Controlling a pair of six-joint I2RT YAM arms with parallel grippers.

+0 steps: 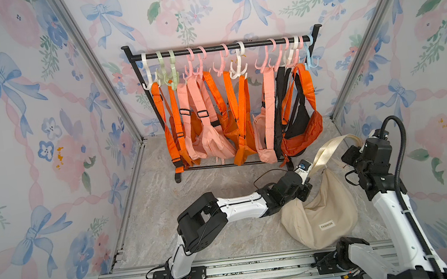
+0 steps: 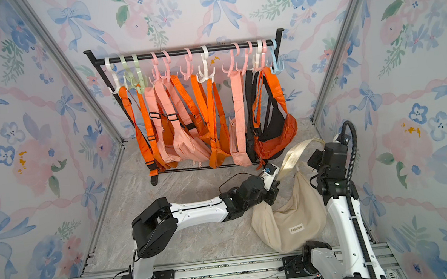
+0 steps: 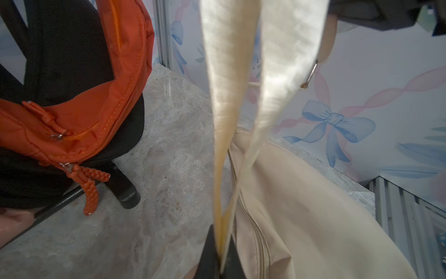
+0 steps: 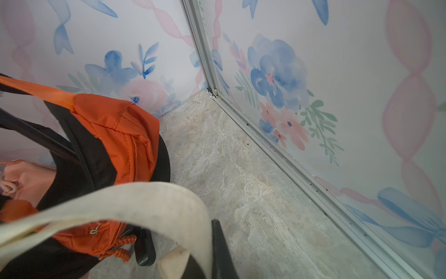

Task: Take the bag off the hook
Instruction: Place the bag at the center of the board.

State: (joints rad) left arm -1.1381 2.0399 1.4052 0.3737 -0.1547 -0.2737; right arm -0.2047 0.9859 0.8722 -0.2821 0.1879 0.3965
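Beige bag strap (image 3: 224, 96) between left fingers (image 3: 207, 258)

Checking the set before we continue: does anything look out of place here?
Yes. The beige bag sags onto the floor near the front, off the rack where the other bags hang; its strap is held up between the left hand and right hand.

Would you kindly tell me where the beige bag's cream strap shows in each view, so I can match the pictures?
Top view: the strap loops up right of centre.
Top view: the same loop, right of centre.
Left wrist: two bands down the middle.
Right wrist: a wide arc across the lower part.
Shared landmark: the orange bag at the end of the rack.
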